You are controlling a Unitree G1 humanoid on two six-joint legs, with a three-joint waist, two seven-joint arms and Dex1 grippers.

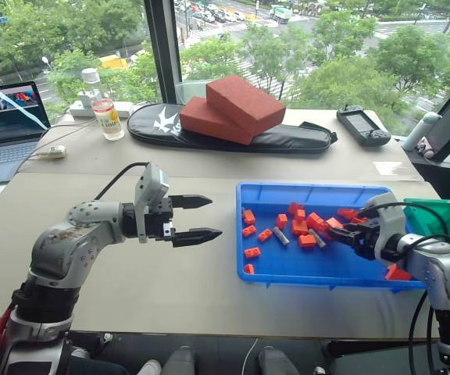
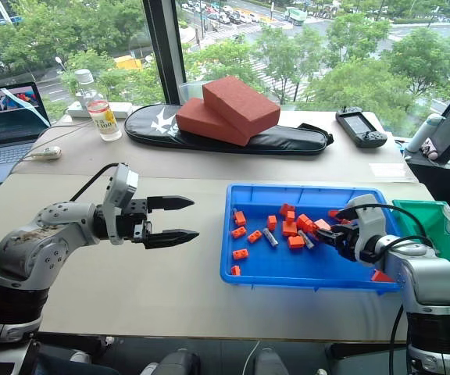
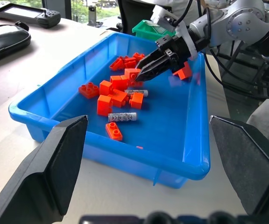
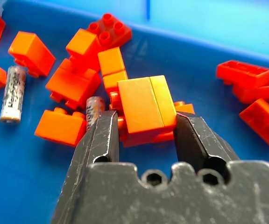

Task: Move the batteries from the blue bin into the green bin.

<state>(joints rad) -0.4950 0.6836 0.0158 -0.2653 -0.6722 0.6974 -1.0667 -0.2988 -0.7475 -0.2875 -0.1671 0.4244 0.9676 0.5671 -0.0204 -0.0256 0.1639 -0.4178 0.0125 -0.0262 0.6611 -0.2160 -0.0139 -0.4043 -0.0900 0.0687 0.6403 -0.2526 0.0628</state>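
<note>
**Right tool closed around a brick, not a battery**

The right tool sat low inside the blue bin, at the right end of the brick pile, with its two fingers set either side of an orange brick. The wrist view showed the brick filling the gap between them, both fingers at or nearly at its sides, so the tool read as grasping the brick, though whether it was pinched firmly could not be told. One battery lay half hidden just beside the left-hand finger, its end poking out from under the pile. A second battery lay clear on the blue floor further off, and from the left wrist view two batteries showed among the bricks near the bin's middle.

The green bin stood at the desk's right edge, touching the blue bin's right wall. No battery could be seen in it.

The left tool hung released over the bare desk left of the blue bin, fingers apart and holding nothing.

The main risk was plain: a lift from here would probably carry a brick into the green bin instead of a battery. Failing that, the brick could slip and scatter the pile, burying the nearby battery deeper. The cause would be the fingers landing on the tallest piece while the slim battery lay low beside it.
</note>
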